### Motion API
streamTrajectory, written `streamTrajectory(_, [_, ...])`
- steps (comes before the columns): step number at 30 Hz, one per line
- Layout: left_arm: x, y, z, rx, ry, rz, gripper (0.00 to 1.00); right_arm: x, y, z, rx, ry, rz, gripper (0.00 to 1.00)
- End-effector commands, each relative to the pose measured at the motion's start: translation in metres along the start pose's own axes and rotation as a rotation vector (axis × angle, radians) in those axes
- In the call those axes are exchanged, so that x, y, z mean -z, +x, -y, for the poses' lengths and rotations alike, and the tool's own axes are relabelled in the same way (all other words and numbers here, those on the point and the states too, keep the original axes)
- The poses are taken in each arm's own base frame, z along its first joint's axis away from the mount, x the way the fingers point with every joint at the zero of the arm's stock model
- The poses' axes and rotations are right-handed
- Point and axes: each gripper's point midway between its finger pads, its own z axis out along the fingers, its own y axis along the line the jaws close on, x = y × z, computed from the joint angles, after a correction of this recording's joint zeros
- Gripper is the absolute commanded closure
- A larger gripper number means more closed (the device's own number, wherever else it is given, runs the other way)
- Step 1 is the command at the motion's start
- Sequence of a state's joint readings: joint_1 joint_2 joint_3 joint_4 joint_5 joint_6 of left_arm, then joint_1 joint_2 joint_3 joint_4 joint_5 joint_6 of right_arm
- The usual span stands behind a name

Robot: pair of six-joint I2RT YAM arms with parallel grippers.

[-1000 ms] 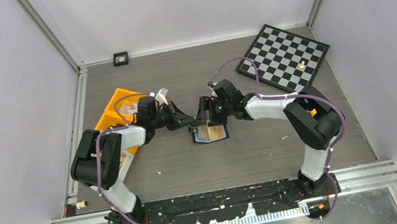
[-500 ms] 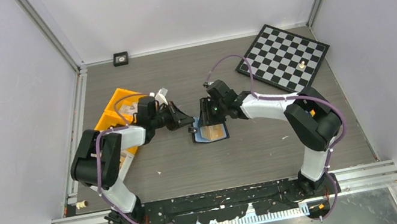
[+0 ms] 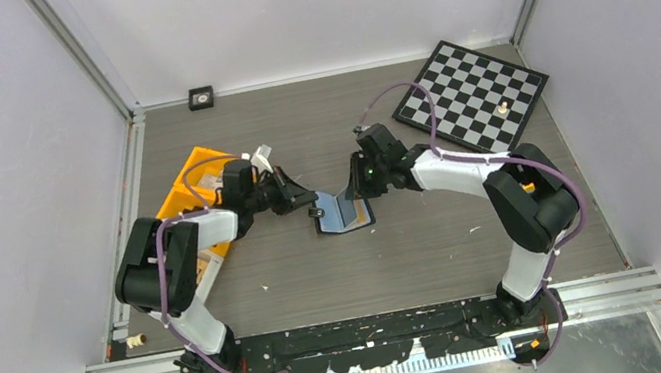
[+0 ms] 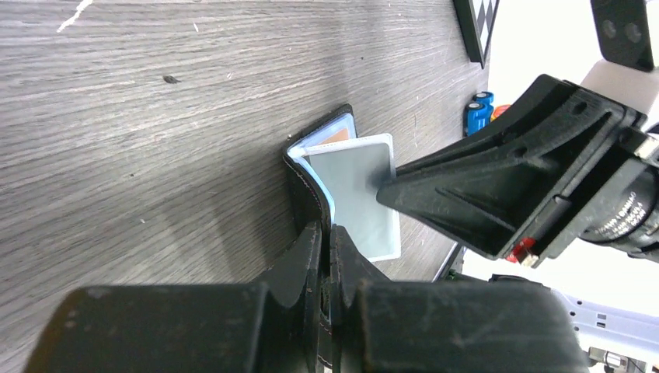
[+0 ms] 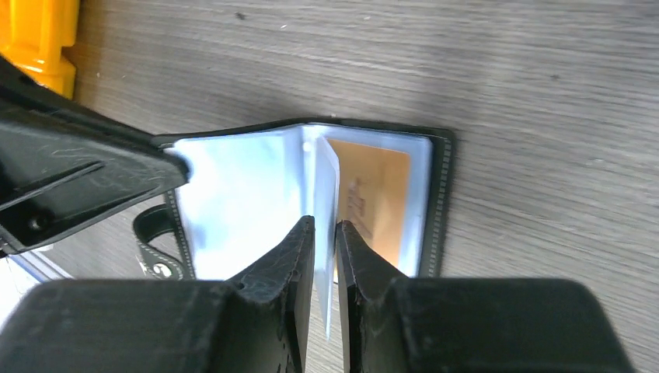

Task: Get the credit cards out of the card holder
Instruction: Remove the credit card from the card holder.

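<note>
The black card holder [image 3: 341,226] lies open on the table between both arms, its inside grey-blue. My left gripper [image 3: 312,210] is shut on its left flap [image 4: 299,183], pinning it edge-on [image 4: 326,241]. My right gripper [image 3: 354,190] is nearly shut around a pale grey-blue credit card [image 4: 357,190], which stands on edge between its fingers [image 5: 325,229] and sticks partly out of the holder. An orange-tan credit card [image 5: 373,202] sits in the right-hand page, inside the stitched black rim [image 5: 443,202]; only its corner [image 4: 338,134] shows in the left wrist view.
An orange bin [image 3: 194,184] stands left of the left arm. A chessboard [image 3: 471,94] with one small piece [image 3: 502,106] lies at the back right. A small black square [image 3: 201,97] sits by the back wall. Two blue cylinders [image 4: 478,113] show beyond the holder.
My right gripper has nearly closed around the pale card and pulled back to the right, drawing the card up on edge. The left gripper has kept its hold on the flap.
</note>
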State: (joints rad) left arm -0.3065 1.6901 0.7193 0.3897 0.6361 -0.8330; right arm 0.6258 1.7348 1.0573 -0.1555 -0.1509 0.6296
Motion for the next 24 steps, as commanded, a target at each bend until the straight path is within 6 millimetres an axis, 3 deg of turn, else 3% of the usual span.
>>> streamTrajectory(1, [0.007,-0.009,0.01,-0.019,0.022,0.035,1.0,0.004,-0.008,-0.001,-0.023,-0.034,0.005,0.78])
streamTrajectory(10, [0.007,-0.01,0.003,-0.003,0.003,0.032,0.99,-0.004,-0.008,-0.01,-0.127,-0.212,-0.034,0.8])
streamTrajectory(17, [0.005,-0.004,-0.01,0.031,-0.054,-0.002,0.7,-0.009,-0.006,-0.008,-0.133,-0.214,-0.049,0.94])
streamTrajectory(24, [0.0,0.002,-0.011,0.061,-0.032,-0.039,0.54,-0.006,-0.013,-0.007,-0.15,-0.225,-0.008,1.0])
